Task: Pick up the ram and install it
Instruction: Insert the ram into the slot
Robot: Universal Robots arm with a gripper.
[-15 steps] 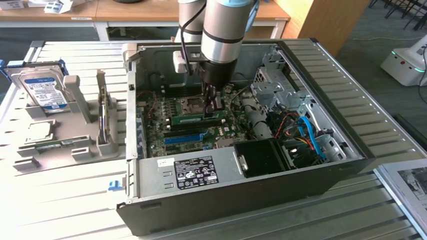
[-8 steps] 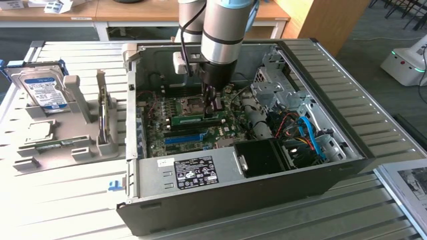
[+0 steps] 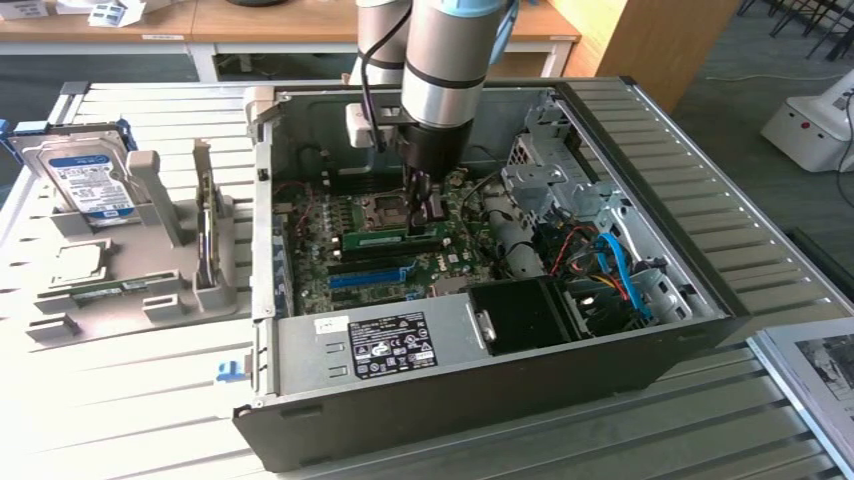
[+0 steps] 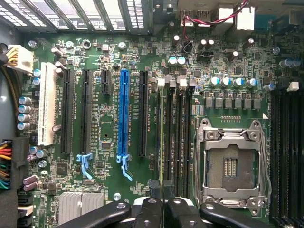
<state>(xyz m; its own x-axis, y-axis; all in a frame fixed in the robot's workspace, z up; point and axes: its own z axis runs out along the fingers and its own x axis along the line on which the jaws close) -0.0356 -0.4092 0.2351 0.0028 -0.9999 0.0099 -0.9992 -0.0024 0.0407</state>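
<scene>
The installing step is judged to be in hand. The ram (image 3: 380,238) is seen standing on its long edge inside the open computer case (image 3: 641,340). It is lined along one of the black memory slots (image 4: 183,133) beside the empty processor socket (image 4: 232,164) on the motherboard (image 4: 109,61). The tool (image 4: 161,187) is found clenched, its dark fingertips (image 4: 154,186) brought almost together on the upper edge of the stick toward one end. In the wrist view that edge is presented as a thin pale line running away from the tips. Whether the stick is fully seated or merely resting in the mouth of the slot cannot be told, and the end latches cannot be made out. The pick-up is judged done and the task well along. For seating, the stick would have to be kept square to the slot and pressed straight down and evenly, since a tilted push could be expected to jam one end or strain the board. The arm (image 3: 447,60) is held nearly vertical above the case, with the wrist pointed straight down at the middle of the motherboard. On the tabletop (image 3: 134,410), at the exterior view's left, a hard drive (image 3: 83,180) and a square processor chip (image 3: 74,262) are seen in a grey holder (image 3: 167,300), well apart from the tool.
</scene>
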